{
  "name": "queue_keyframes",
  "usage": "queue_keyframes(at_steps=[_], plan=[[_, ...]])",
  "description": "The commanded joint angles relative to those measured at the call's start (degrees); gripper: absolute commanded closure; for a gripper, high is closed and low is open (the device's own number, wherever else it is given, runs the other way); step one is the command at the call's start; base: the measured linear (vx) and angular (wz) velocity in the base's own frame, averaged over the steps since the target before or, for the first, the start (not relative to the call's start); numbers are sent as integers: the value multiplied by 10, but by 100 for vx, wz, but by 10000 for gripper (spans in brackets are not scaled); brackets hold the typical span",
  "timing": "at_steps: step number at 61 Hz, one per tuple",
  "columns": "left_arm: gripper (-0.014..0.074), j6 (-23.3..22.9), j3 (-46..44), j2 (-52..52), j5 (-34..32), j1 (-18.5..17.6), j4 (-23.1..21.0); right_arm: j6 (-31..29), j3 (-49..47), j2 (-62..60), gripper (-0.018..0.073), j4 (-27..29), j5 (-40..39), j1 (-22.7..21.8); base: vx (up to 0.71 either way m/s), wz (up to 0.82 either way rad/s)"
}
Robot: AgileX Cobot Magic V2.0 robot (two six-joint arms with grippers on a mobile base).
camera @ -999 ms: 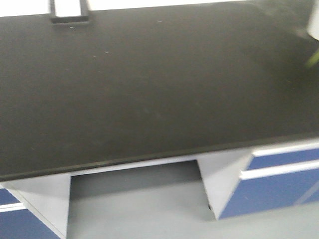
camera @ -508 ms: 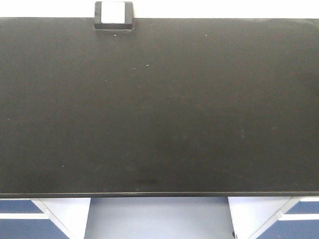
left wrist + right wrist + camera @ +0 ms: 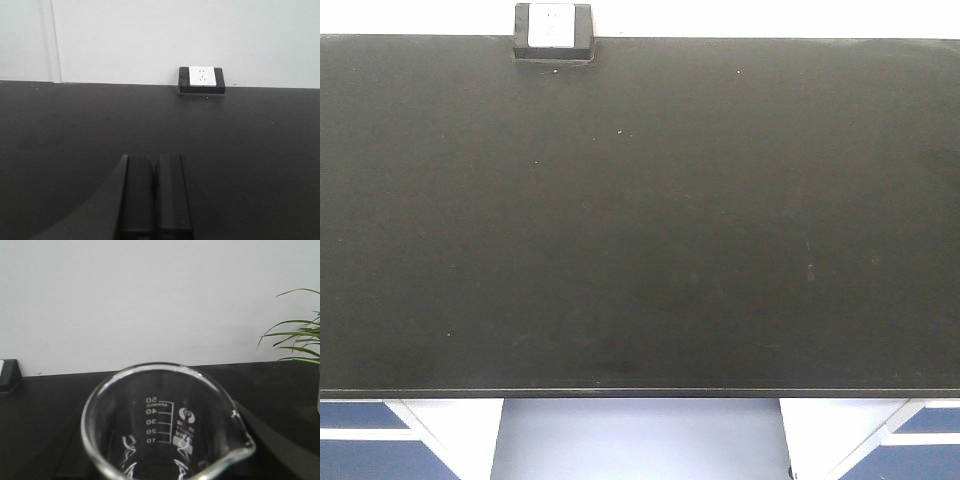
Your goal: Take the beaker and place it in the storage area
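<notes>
The beaker (image 3: 161, 416), small clear glass with a spout at the right of its rim and white graduation marks, fills the bottom of the right wrist view. It is held above the black bench, and my right gripper (image 3: 167, 452) is shut on it. One dark finger (image 3: 267, 437) shows beside the spout. The storage area (image 3: 640, 220) is a wide bare matte-black benchtop, also in the left wrist view (image 3: 260, 140). My left gripper (image 3: 154, 164) hovers low over it, jaws shut together with nothing between them. Neither gripper shows in the front view.
A black outlet box (image 3: 554, 32) with a white faceplate sits at the bench's back edge against the white wall, also in the left wrist view (image 3: 202, 80). Green plant leaves (image 3: 299, 337) reach in at the far right. Blue drawers (image 3: 355, 440) and a kneehole lie below the front edge.
The front view swung from an oblique, blurred look at the bench to a square-on one. In the last half second it barely shifted.
</notes>
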Motion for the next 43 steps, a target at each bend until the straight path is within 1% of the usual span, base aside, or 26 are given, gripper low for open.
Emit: queue_keyframes(at_steps=[1,23,32,43], plan=[[605,-3,13,-10,-46,-4,-3,-1,-19,-2,563,-8,-41,-1,0,0],[605,-3,13,-10,-46,-4,-3,-1,-19,-2,563,-8,-42,-1,0,0],[605,-3,13,-10,-46,-4,-3,-1,-19,-1,563,-8,-53,-1,0,0],[605,-3,13,-10,-46,-4,-3,-1,-19,57,560,-8,-90,-1,0,0]])
